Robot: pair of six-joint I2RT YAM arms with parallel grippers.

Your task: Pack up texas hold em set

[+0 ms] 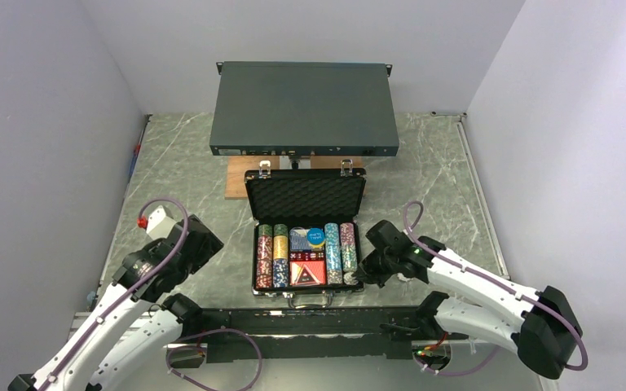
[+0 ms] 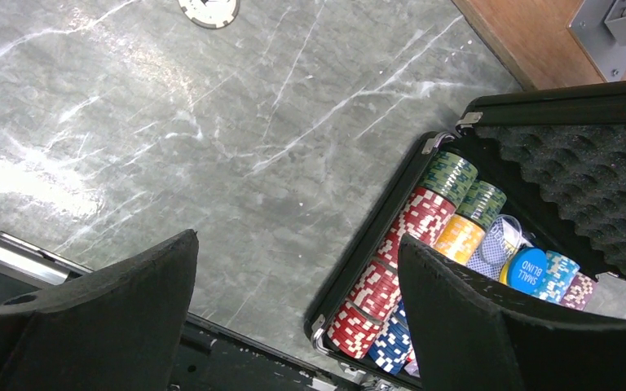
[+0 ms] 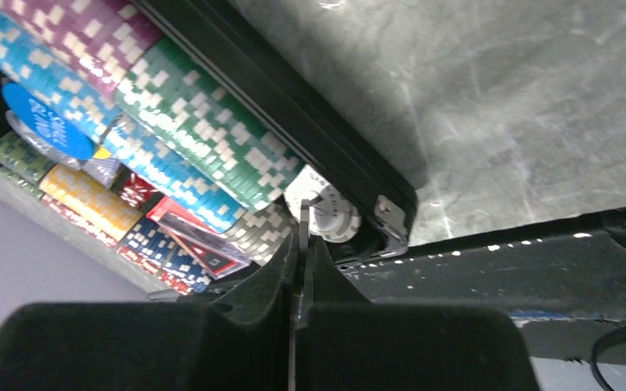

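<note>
Black right gripper (image 3: 303, 236) pinched shut beside white chips (image 3: 328, 213) — left gripper (image 2: 295, 242) gapes empty.

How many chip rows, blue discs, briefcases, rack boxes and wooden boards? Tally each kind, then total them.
Chip rows: 4
Blue disc: 1
Briefcase: 1
Rack box: 1
Wooden board: 1
Total: 8

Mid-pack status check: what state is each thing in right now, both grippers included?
briefcase: open, lid up, latches undone
chip rows: seated in the case
blue disc: resting on a card deck
white disc: in the case's near right corner
loose chip: flat on the table, outside the case
left gripper: fingers open, empty
right gripper: fingers shut, holding nothing
</note>
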